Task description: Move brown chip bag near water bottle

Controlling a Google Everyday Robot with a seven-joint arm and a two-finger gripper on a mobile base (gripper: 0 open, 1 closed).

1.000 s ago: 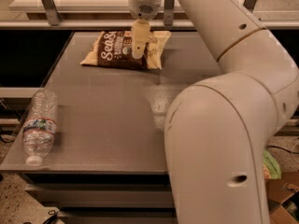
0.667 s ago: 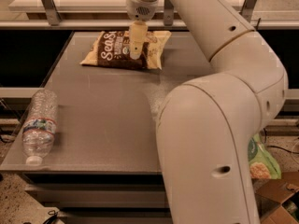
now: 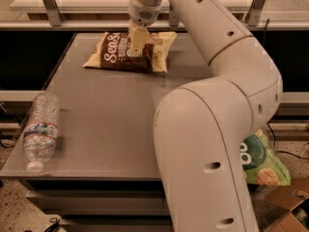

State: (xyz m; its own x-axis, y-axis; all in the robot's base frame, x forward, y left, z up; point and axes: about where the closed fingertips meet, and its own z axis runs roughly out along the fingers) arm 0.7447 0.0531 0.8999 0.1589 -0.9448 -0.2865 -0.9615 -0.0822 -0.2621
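Note:
The brown chip bag [image 3: 118,52] lies flat at the far middle of the grey table [image 3: 111,129], its white lettering facing up. My gripper [image 3: 139,46] reaches down from above onto the right half of the bag and touches or nearly touches it. The water bottle [image 3: 41,129] lies on its side at the table's front left edge, white cap pointing to the front, far from the bag. My large white arm [image 3: 212,129] fills the right side of the view and hides the table's right part.
A green snack bag [image 3: 263,161] lies on the floor to the right of the table, beside a cardboard box [image 3: 289,211]. A light shelf with metal struts [image 3: 50,6] runs behind the table's far edge.
The arm's elbow and lower link have shifted slightly left in the view. The gripper has moved slightly left and down over the brown chip bag, and the bag and bottle have not moved.

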